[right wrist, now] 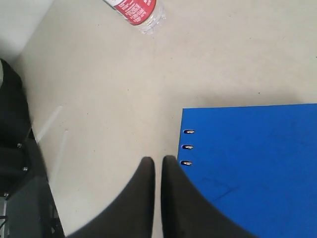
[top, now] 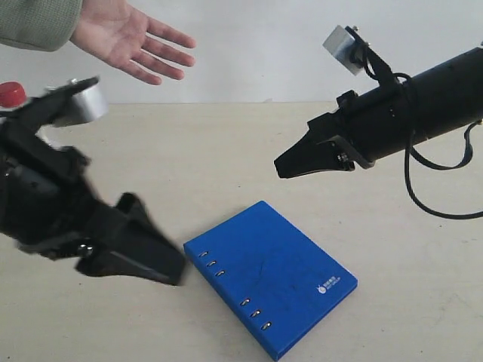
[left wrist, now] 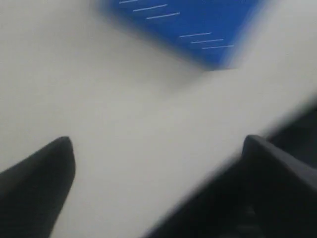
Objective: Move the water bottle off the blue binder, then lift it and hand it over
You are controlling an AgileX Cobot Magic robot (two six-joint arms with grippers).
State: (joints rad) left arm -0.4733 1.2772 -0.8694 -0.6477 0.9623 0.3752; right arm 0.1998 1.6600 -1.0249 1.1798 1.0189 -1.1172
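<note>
The blue binder [top: 272, 283] lies flat on the beige table with nothing on it; it also shows in the left wrist view [left wrist: 198, 25] and the right wrist view [right wrist: 257, 163]. The water bottle's red cap [top: 10, 94] peeks out behind the left arm at the far left, and its labelled body [right wrist: 136, 11] stands on the table apart from the binder. My left gripper [top: 162, 253] is blurred, raised above the table, open [left wrist: 158, 148] with only table between its fingers. My right gripper [top: 281, 167] hangs above the binder, shut [right wrist: 158, 159] on nothing.
A person's open hand [top: 132, 41] reaches in palm up at the top left, above the bottle and the left arm. The table [top: 226, 151] is bare between the two arms except for the binder.
</note>
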